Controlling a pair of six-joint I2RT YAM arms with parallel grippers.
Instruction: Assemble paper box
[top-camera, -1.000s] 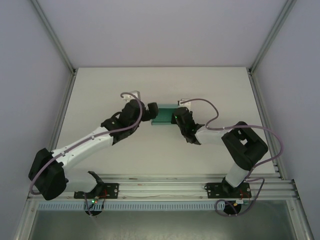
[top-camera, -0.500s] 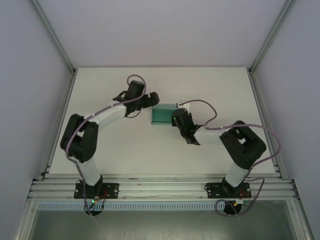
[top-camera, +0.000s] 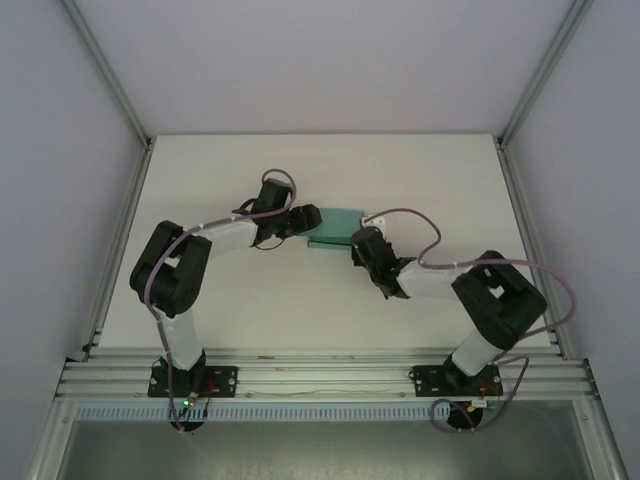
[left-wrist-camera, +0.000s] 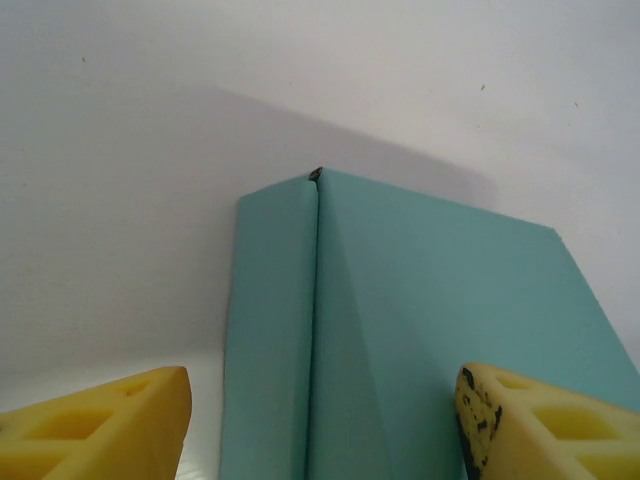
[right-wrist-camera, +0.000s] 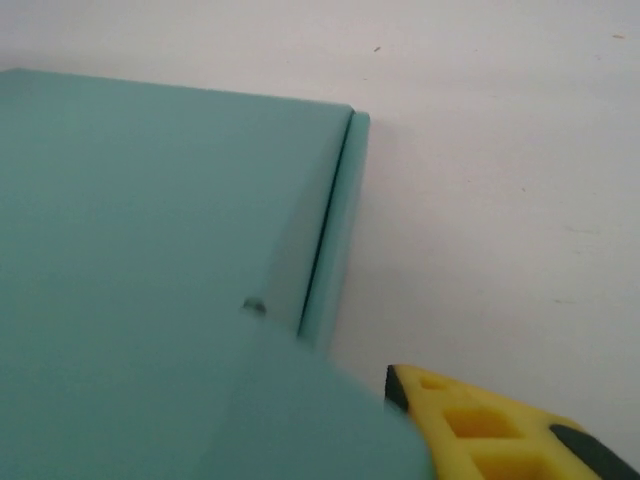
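White tabletop surrounds paper box (left pincer, right pincer flanking).

Both arms are bolted by black base plates onto the rail. The left arm and the right arm have white link shells between bulky black joint housings. A mauve-grey cable runs along each arm and loops loose at the end farthest from the rail. More cable coils hang just below the rail under the right base. Small green and red lights glow at the left base. The left gripper has yellow fingers moulded with angular pockets, one of them flecked with black. On the right gripper, the finger is the same pocketed yellow, with a black edge.
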